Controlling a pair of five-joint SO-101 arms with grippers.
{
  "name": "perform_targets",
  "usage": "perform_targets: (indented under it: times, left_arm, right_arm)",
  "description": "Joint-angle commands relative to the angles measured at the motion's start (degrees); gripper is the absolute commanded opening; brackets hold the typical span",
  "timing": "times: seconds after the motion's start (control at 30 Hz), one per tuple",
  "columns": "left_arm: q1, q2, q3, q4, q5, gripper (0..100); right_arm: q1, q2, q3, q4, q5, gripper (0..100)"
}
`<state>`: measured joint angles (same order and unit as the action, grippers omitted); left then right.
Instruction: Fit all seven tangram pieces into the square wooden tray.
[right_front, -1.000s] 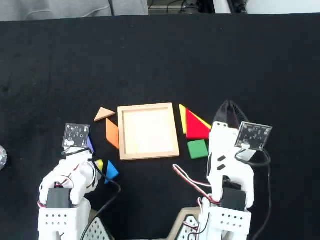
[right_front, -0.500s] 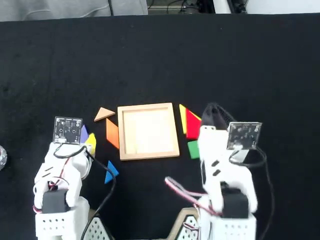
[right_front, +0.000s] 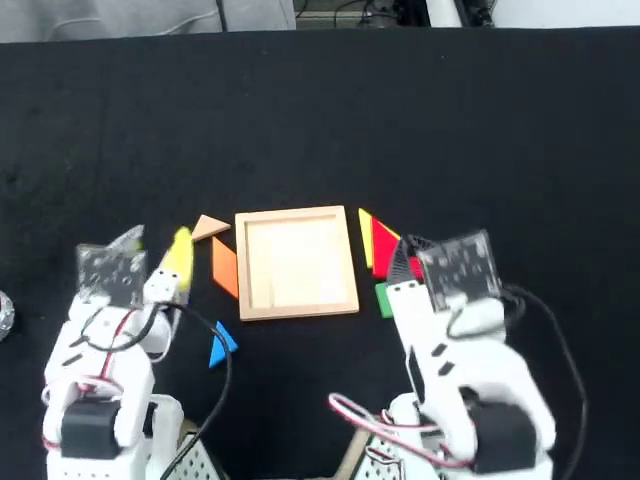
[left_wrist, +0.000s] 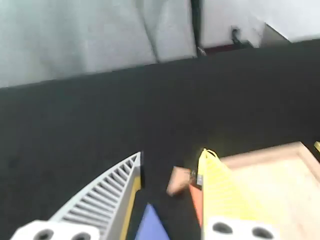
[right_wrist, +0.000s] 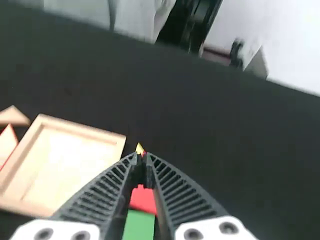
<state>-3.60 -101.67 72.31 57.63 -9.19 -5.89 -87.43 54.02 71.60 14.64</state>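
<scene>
In the high view the right arm covers most of the green square and a corner of the red triangle. In the left wrist view the wooden tray runs off the picture's edge and the tan triangle is only a blur. A blue-violet piece there is cut off, so its shape cannot be told.

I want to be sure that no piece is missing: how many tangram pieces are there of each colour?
tan wooden triangle: 1
orange wooden parallelogram: 1
blue wooden triangle: 1
violet-blue wooden piece: 1
yellow wooden piece: 1
red wooden triangle: 1
green wooden square: 1
Total: 7
</scene>
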Motion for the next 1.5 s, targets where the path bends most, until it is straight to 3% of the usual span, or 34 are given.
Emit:
perform_targets:
  times: [0.0,0.23,0.37,0.47,0.6,0.7,0.8,1.1,1.47]
  left_arm:
    - [3.4,14.1,-5.8,-1.1,0.4,19]
    - [3.4,47.9,-17.4,-0.8,5.0,19]
    - [3.4,62.9,-21.8,-1.8,6.3,19]
    - [2.8,69.1,-22.4,-4.8,6.3,19]
    - [-0.7,68.6,-17.6,-14.0,11.2,19]
    - [-1.7,66.2,-10.4,-23.6,12.4,19]
    - [-0.6,63.2,-5.6,-28.0,12.4,19]
    - [-0.8,57.3,-2.2,-29.0,12.5,19]
    - [-0.8,57.7,-0.6,-32.4,12.5,19]
  right_arm:
    - [-0.8,13.5,-9.0,3.2,2.6,1.2]
    - [-0.4,36.2,-16.7,5.0,3.1,1.5]
    - [-2.2,44.3,-18.9,8.7,14.2,1.6]
    - [-2.4,49.7,-18.9,5.5,13.7,3.6]
    - [-1.1,56.6,-19.1,0.7,15.8,20.1]
    - [-1.1,61.8,-18.9,-2.1,23.2,28.0]
    - [-1.3,68.2,-19.4,-6.1,25.7,27.6]
    - [0.4,85.2,-25.0,-9.0,25.8,31.3]
    - [0.5,87.4,-24.8,-11.1,26.0,31.9]
